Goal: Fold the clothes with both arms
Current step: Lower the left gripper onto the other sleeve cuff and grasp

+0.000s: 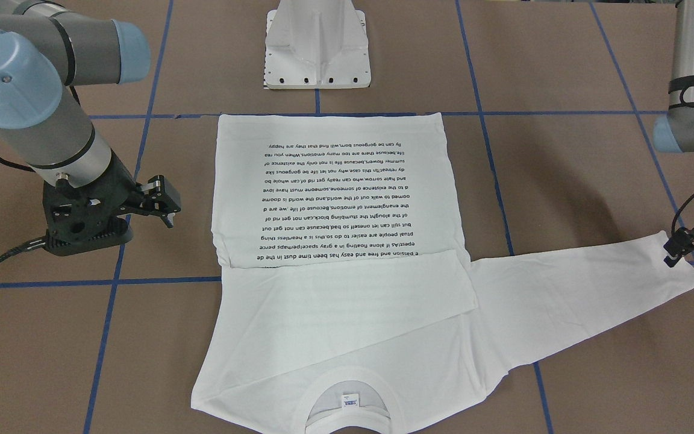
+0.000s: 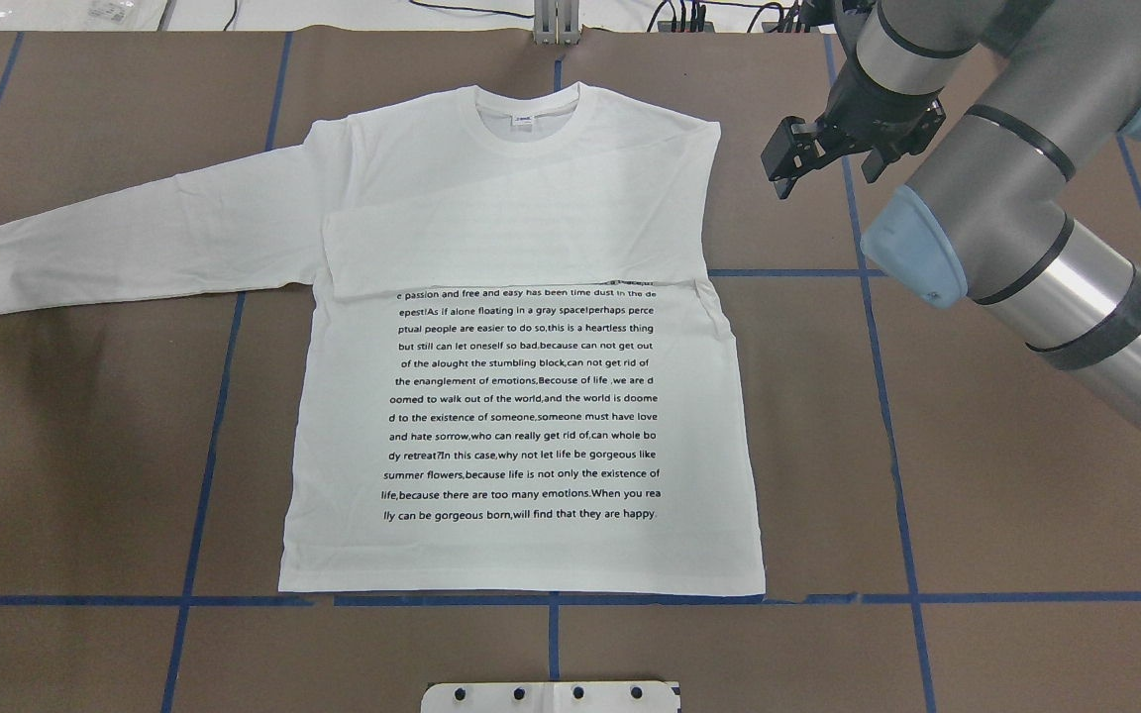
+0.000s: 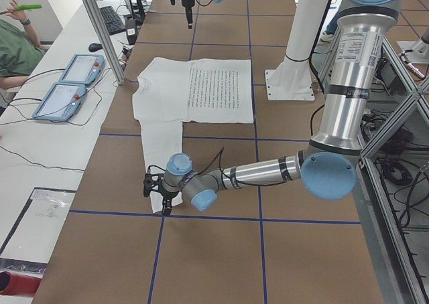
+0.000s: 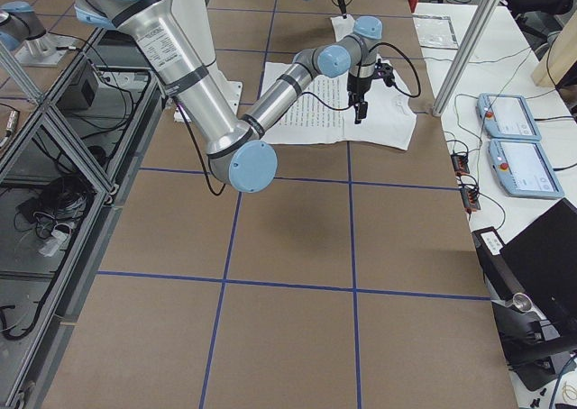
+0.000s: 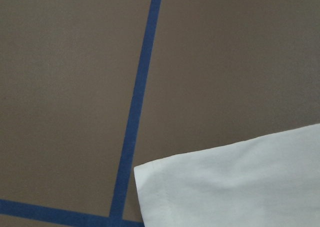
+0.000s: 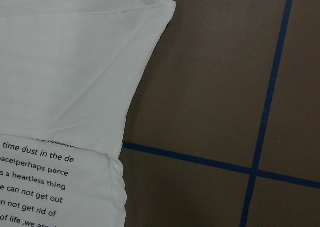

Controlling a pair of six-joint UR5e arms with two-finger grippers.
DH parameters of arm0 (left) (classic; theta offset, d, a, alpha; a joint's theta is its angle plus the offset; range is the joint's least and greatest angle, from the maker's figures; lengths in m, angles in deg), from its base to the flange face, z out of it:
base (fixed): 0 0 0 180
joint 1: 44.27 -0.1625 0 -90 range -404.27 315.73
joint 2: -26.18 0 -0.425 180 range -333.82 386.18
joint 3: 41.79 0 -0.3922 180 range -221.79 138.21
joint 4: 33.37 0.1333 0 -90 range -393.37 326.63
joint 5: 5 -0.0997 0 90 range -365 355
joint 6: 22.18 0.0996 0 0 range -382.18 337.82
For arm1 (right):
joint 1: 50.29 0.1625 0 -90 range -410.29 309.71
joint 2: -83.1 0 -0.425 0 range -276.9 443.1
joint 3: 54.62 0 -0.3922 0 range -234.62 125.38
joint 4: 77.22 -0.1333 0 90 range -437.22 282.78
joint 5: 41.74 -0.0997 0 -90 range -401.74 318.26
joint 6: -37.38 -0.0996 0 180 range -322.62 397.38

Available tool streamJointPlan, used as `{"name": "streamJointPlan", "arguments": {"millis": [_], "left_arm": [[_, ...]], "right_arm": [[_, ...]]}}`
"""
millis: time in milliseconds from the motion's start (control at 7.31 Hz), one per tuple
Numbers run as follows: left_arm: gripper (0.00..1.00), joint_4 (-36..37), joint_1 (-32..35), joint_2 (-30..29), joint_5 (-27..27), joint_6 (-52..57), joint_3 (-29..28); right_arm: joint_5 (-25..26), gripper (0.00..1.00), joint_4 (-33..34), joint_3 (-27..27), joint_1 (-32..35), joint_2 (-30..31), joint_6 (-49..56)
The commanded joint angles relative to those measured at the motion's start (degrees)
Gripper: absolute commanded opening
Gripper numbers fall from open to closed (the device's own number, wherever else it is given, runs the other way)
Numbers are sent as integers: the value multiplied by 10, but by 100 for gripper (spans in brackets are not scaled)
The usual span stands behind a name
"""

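White long-sleeve tee (image 2: 531, 426) is lying flat on your brown table (image 2: 1026, 515), print side up, collar (image 2: 529, 127) at the far edge from the robot. Its R sleeve (image 2: 491, 253) is folded across the chest and its L sleeve (image 2: 135, 233) sticks straight out. R gripper (image 1: 166, 204) hangs just off the tee's shoulder w/ jaws apart, nothing in em. L gripper (image 1: 681, 247) sits right at the cuff (image 5: 225, 187), but it's open, not pinching tbh.
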Motion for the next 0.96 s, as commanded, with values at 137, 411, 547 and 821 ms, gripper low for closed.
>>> {"name": "streamJointPlan", "arguments": {"millis": [137, 411, 547, 821], "left_arm": [[77, -12, -3, -1, 0, 1, -10], [60, -12, -3, 0, 0, 1, -10], [57, -13, -4, 1, 0, 1, -10], [57, -13, -4, 3, 0, 1, -10]], "right_arm": [[0, 100, 0, 0, -1, 0, -1], [0, 100, 0, -6, 0, 0, -5], [0, 100, 0, -6, -1, 0, -7], [0, 100, 0, -6, -1, 0, -7]]}}
